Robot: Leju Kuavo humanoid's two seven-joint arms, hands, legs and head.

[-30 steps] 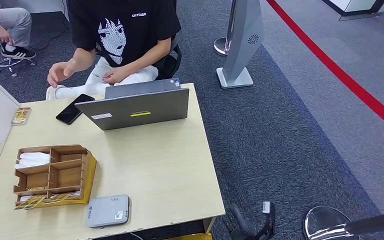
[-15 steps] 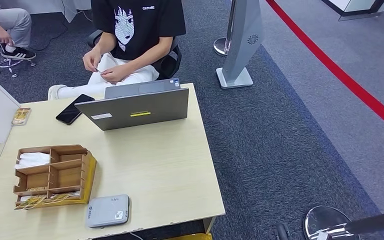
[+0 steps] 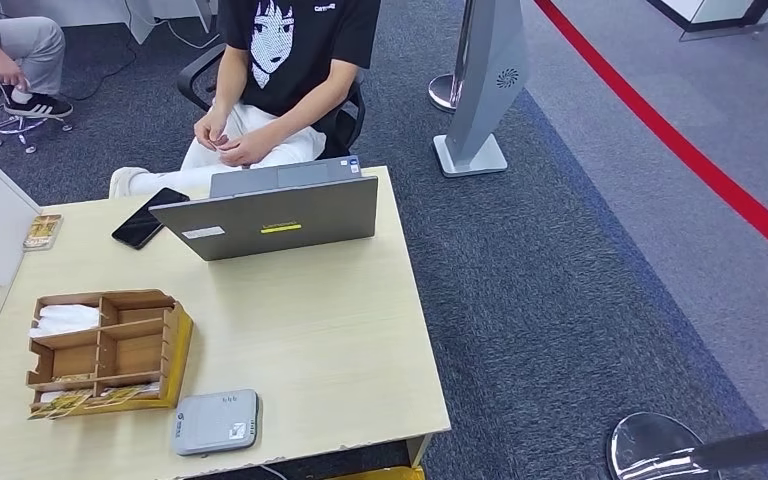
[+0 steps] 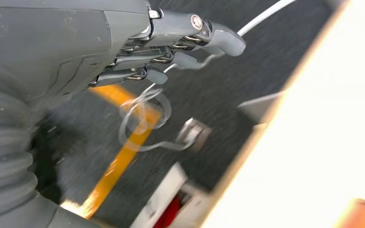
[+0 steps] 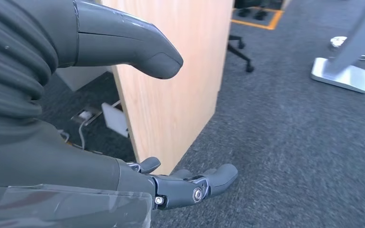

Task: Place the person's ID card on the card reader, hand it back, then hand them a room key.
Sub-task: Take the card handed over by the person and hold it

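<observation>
Both hands empty, fingers spread: left hand [image 4: 171,47], right hand [image 5: 171,185]; reader [image 3: 216,421] bare; person [image 3: 280,90] fiddling, card unclear; probably waiting for card, next reach to take it.

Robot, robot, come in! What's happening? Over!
Both hands open, left hand, right hand. Card reader bare. Person seated behind laptop, hands together.
</observation>
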